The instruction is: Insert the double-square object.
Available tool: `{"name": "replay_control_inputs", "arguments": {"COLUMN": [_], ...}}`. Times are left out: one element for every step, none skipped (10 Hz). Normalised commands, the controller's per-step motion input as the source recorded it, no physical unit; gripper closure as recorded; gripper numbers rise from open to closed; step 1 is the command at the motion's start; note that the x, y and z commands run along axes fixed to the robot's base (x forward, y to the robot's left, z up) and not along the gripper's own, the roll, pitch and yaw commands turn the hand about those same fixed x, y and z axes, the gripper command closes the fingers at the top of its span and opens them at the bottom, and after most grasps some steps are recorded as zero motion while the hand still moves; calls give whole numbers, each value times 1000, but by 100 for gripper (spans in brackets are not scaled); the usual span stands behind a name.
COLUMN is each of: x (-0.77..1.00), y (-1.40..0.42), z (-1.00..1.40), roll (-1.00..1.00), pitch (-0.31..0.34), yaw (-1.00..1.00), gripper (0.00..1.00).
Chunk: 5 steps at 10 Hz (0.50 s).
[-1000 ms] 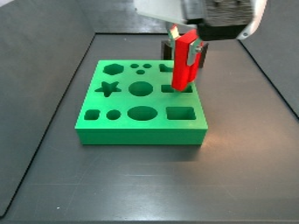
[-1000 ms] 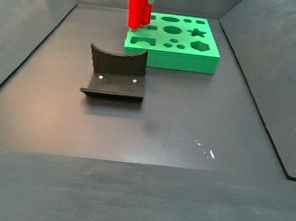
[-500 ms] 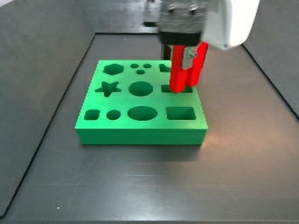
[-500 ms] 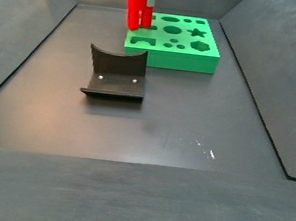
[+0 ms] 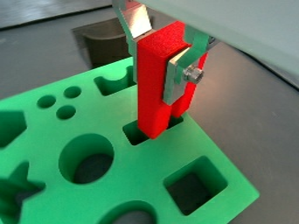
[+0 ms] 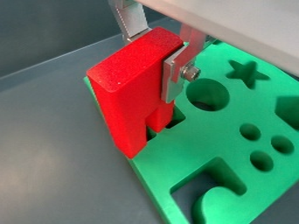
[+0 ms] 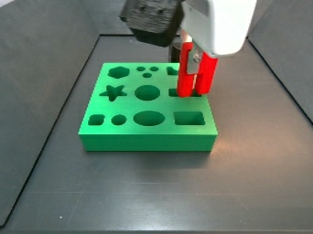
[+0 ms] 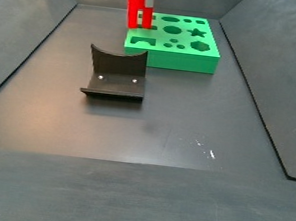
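We see a dark, matte table bounded by dark side walls, with a paler wall at the far end. Toward the left in a side view stands the fixture, a dark grey block with a curved notch on a base plate, close to the green block. Further along, near the far edge, lies the green block, a smooth plastic slab cut with openings: a star, a hexagon, circles, a rectangle and several small round holes.

The double-square object is a bright red, smooth plastic peg of two joined square columns. It is held upright over the block's edge, and in both wrist views its lower end hangs above a matching opening.

The gripper hangs directly above that opening, clenched on the upper part of the double-square object. Its fingers, flat silver plates, press against opposite faces of the peg, and a screw head shows on one plate. The white arm body fills the upper edge of the side view.
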Motion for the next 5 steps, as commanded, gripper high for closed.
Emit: {"name": "replay_control_inputs", "arguments": {"x": [-60,-160,-83,0,-9], "y": [0,0,0,0,0], "z": [-117,-171,-191,-200,-226], "roll": [19,29,20,31,69], "pitch": [0,0,0,0,3], "yaw": [-594,-557,-643,-634,-546], "gripper": [100,100,100,100,100]}}
